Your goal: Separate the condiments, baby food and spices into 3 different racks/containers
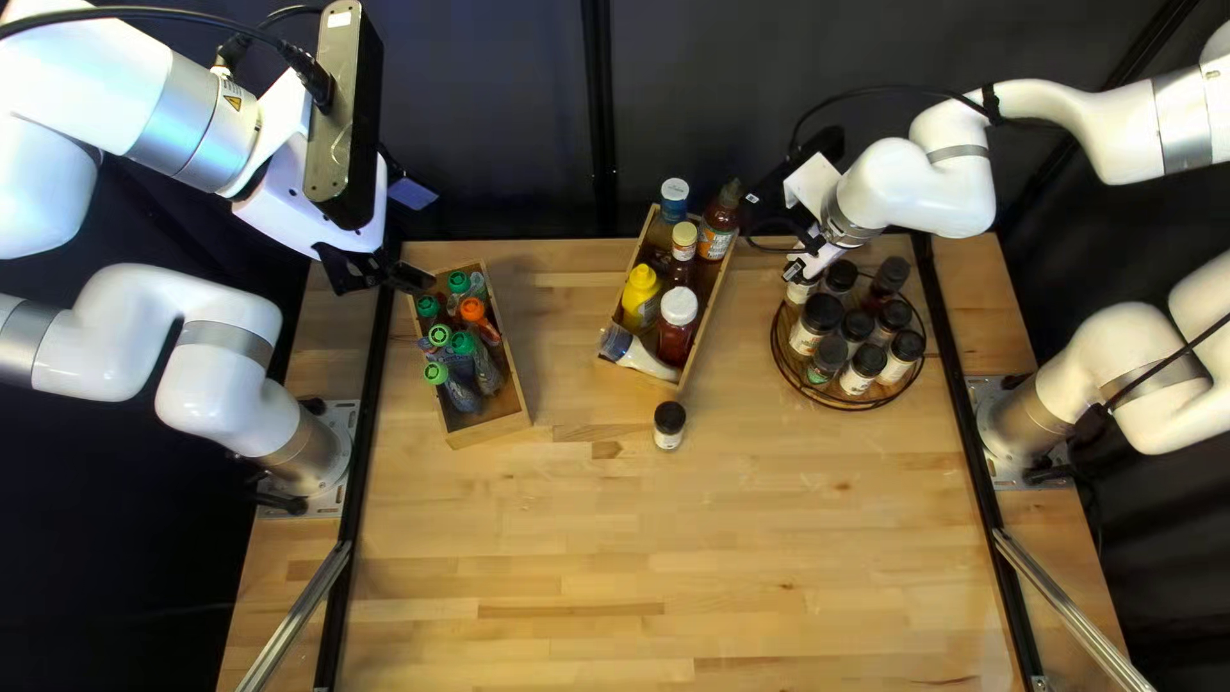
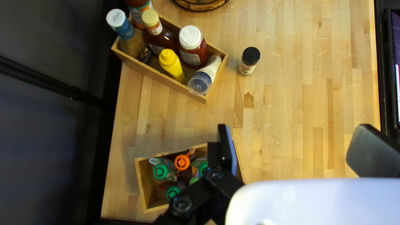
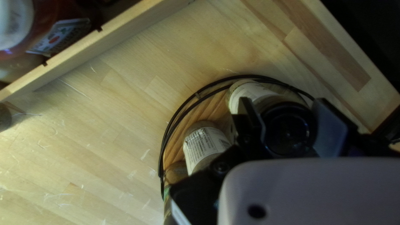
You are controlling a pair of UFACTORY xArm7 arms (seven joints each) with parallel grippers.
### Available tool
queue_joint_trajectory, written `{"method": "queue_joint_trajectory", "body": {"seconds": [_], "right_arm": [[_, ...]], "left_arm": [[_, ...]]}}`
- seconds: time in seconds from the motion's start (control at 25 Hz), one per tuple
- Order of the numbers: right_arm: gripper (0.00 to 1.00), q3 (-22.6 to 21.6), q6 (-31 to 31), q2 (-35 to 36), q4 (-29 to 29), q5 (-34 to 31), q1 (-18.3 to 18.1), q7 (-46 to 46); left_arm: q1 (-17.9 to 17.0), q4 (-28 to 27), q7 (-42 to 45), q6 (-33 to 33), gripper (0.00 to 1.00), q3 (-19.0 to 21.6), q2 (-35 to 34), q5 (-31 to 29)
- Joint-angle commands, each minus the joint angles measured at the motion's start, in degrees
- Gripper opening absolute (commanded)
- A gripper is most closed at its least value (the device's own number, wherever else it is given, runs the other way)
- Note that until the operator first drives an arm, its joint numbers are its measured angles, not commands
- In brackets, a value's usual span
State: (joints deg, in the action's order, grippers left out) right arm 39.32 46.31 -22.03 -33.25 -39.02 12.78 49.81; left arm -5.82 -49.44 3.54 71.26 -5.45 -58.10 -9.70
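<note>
The right arm (image 1: 923, 186) reached in low over the table's (image 1: 577, 551) far side, its right gripper (image 1: 805, 267) clamped on a black-capped spice jar (image 3: 288, 127) inside the round wire rack (image 1: 846, 406). The left arm (image 1: 192, 115) loomed high, left gripper (image 1: 378, 272) spread wide near the boxed baby-food pouches (image 1: 487, 372).

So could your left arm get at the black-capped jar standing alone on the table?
Probably yes: the left gripper is open, and the black-capped jar stands upright, clear of the condiment box. The right gripper is over at the round basket.
</note>
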Motion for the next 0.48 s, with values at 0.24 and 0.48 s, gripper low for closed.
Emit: {"method": "queue_joint_trajectory", "body": {"seconds": [0.24,0.48], "right_arm": [[0.00,0.54,-0.76,-1.26,1.39,0.58,0.19,-1.17],[0.08,1.14,-1.59,-0.91,1.52,0.87,0.36,-1.67]], "left_arm": [[0.00,0.00,0.00,0.00,1.00,0.00,0.00,0.00],[0.00,0.00,0.00,0.00,1.00,0.00,0.00,0.00]]}}
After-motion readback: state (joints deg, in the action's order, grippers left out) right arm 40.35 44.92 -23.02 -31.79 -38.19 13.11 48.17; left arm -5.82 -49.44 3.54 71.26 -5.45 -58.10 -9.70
